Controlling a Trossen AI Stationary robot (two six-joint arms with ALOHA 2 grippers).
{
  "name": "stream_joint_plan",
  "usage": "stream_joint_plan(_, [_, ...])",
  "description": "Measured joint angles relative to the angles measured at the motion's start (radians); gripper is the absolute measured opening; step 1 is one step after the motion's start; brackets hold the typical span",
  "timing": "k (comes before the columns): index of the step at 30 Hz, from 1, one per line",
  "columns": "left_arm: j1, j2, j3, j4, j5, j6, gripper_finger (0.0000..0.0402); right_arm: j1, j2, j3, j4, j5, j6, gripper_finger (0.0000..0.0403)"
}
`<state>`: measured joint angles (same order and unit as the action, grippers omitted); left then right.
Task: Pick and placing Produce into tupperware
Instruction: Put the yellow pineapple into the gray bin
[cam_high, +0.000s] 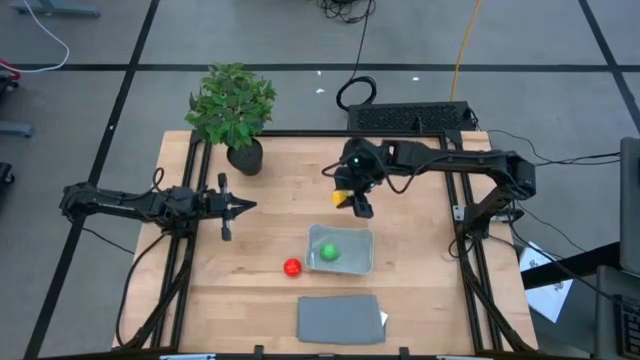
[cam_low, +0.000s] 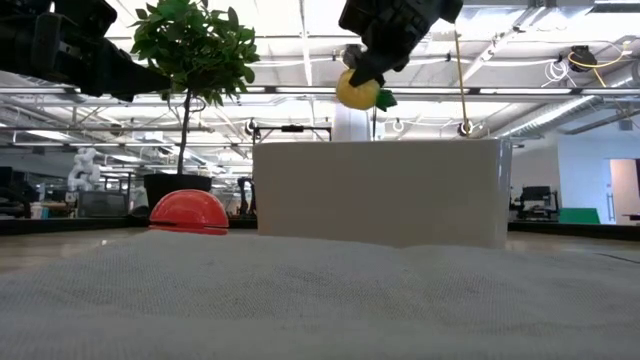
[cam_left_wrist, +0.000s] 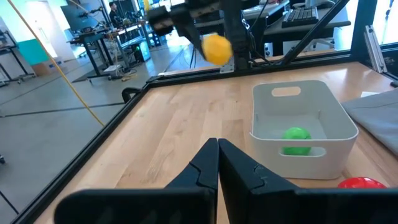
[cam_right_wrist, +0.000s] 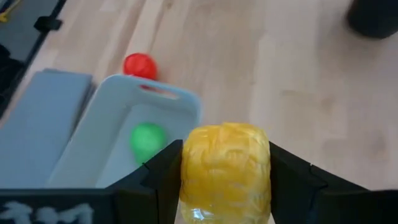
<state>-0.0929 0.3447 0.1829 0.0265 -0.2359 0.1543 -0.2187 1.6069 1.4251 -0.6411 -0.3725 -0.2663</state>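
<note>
My right gripper (cam_high: 352, 200) is shut on the yellow produce with a green tip (cam_right_wrist: 225, 169), high above the table and a little beyond the tupperware's far rim. The tupperware (cam_high: 341, 249) stands on the table with the green ball (cam_high: 329, 252) resting on its floor. The red ball (cam_high: 291, 267) lies on the table just left of the tub. My left gripper (cam_high: 248, 207) is shut and empty, over the table's left part. My right gripper pinches the yellow produce by its two opposite sides (cam_right_wrist: 186, 168) between the two fingers. The fingers slant down from the table's far side. The produce is lifted clear, hanging below the fingers with its green tip (cam_low: 385, 99) sticking out sideways.
A folded grey cloth (cam_high: 340, 318) lies near the table's front edge. A leafy potted plant (cam_high: 234, 110) stands at the far left. A dark keyboard-like box (cam_high: 410, 117) sits beyond the far edge. Bare wood lies between the two grippers.
</note>
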Motion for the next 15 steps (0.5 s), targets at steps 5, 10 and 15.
stream_joint_plan(5, [0.0,0.0,0.0,0.0,0.0,-0.003,0.0015,0.055,-0.001,-0.06,0.042,-0.003,0.024,0.0176])
stream_joint_plan(10, [0.0,0.0,0.0,0.0,0.0,-0.002,0.0015,0.116,-0.001,-0.107,0.097,-0.004,0.046,0.0176])
stream_joint_plan(15, [0.0,0.0,0.0,0.0,0.0,-0.007,0.0015,0.158,-0.001,-0.153,0.167,-0.002,0.081,0.0176])
